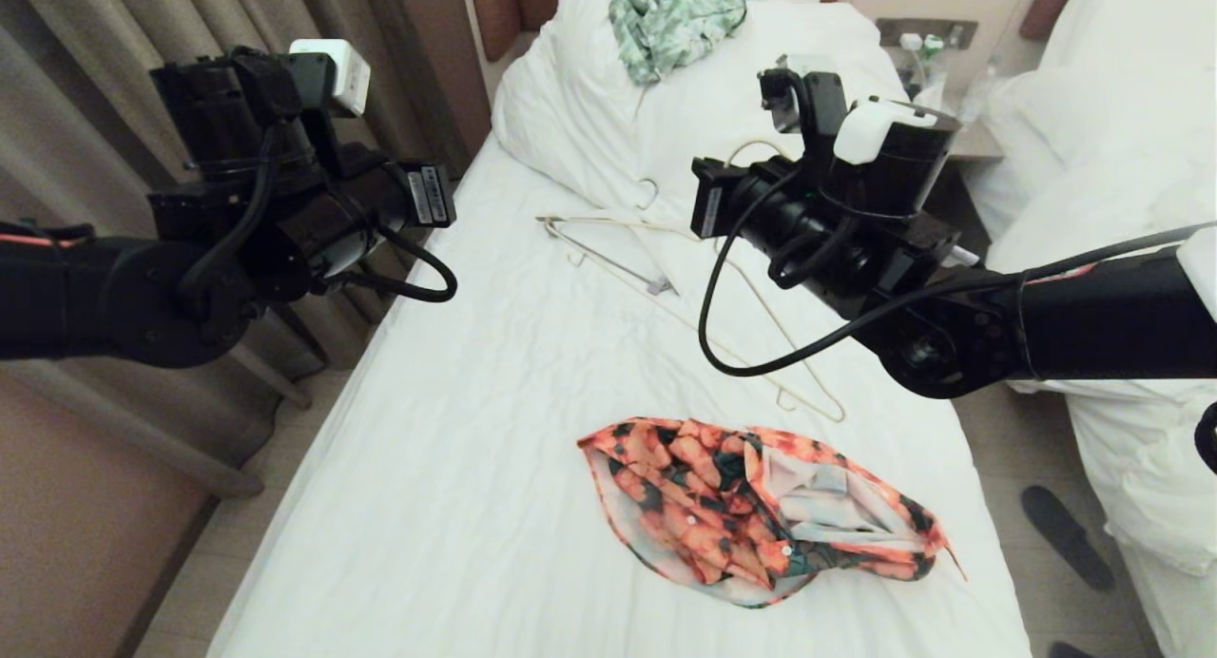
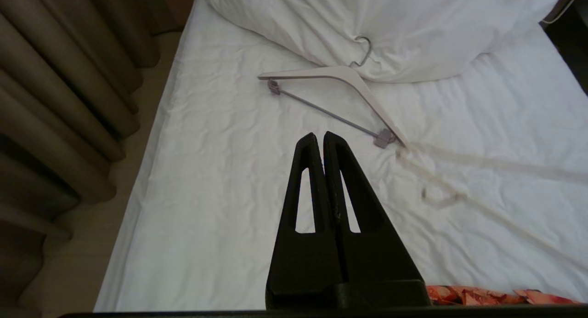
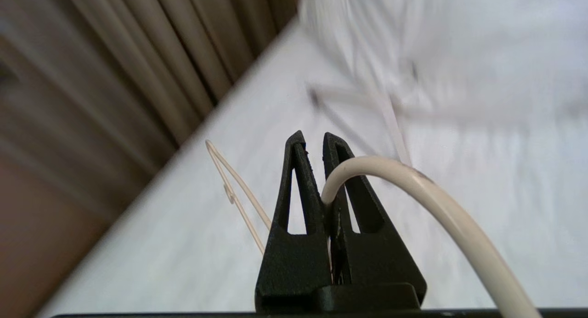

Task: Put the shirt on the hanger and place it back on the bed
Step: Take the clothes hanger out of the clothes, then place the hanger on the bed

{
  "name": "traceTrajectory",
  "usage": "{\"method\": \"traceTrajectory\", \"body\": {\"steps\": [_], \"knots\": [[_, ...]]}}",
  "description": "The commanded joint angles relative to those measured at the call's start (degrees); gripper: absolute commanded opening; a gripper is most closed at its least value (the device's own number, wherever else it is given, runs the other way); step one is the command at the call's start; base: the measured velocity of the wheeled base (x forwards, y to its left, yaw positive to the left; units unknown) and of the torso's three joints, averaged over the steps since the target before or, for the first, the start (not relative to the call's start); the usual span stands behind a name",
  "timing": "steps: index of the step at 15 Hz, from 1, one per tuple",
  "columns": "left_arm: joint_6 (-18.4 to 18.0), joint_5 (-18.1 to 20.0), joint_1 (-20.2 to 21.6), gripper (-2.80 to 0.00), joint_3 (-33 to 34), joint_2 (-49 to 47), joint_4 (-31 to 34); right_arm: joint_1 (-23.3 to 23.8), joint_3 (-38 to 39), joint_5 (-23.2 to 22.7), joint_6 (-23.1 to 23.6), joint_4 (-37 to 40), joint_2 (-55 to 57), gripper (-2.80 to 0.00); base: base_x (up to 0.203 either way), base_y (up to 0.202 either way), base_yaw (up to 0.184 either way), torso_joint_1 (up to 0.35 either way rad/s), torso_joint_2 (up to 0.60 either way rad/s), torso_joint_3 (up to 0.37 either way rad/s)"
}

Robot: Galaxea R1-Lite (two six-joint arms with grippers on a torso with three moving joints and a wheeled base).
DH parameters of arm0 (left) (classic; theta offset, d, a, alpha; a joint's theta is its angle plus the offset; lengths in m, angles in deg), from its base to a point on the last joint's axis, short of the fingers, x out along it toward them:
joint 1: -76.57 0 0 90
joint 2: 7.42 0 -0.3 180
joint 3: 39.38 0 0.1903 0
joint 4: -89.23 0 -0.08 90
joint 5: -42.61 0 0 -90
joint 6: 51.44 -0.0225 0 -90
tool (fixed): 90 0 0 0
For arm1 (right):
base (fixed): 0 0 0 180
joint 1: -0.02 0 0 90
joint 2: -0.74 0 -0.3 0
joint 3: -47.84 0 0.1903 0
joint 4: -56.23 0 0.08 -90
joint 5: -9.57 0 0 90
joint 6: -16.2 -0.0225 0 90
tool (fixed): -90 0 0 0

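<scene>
Right claw (image 3: 312, 145) is clamped on the hanger (image 3: 413, 189), pinching the wire near the hook bend, up in the air over the bed's (image 1: 456, 430) middle. The hanger's frame trails down from it toward the bed's foot, its low end hanging just off the shirt (image 1: 761, 511) (long axis slanting across the bed). The shirt is bunched in a heap near the foot of the bed, toward the right edge, below and behind the right claw. Left claw (image 2: 319, 141) is fully closed, empty, hovering over the left edge. We judge the left is the free arm for opening the collar, though it sits farther from the shirt than the right. The other hanger (image 2: 330, 74) lies by the pillow (image 2: 413, 28); we ignore it.
</scene>
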Motion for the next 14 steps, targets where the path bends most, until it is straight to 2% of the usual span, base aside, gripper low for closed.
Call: {"method": "traceTrajectory", "body": {"steps": [1,3,6,8,10,14], "knots": [[-0.06,-0.17,0.03,-2.8,0.28,0.4,-0.18,1.19,2.39,-0.28,-0.25,3.46,-1.59,-2.8,0.0,0.0,0.0,0.0,0.0,0.0],[-0.06,-0.1,-0.06,-2.8,0.36,0.62,-0.18,2.49,2.7,-3.82,-3.55,10.91,-2.06,-2.8,0.0,0.0,0.0,0.0,0.0,0.0],[-0.06,-0.34,-1.34,-2.8,0.53,0.44,-0.18,3.71,1.64,-13.06,-10.27,22.72,-1.48,-2.8,0.0,0.0,0.0,0.0,0.0,0.0],[-0.06,-0.62,-1.63,-2.8,0.8,0.53,-0.18,4.06,0.99,-14.48,-10.73,24.87,0.97,-2.8,0.0,0.0,0.0,0.0,0.0,0.0],[-0.06,-0.62,-1.75,-2.8,0.8,0.44,-0.18,5.11,0.57,-18.65,-10.65,24.85,4.37,-2.8,0.0,0.0,0.0,0.0,0.0,0.0],[-0.15,-0.62,-2.16,-2.8,0.86,0.53,-0.18,6.75,0.05,-19.71,-8.5,25.14,10.03,-2.8,0.0,0.0,0.0,0.0,0.0,0.0]]}}
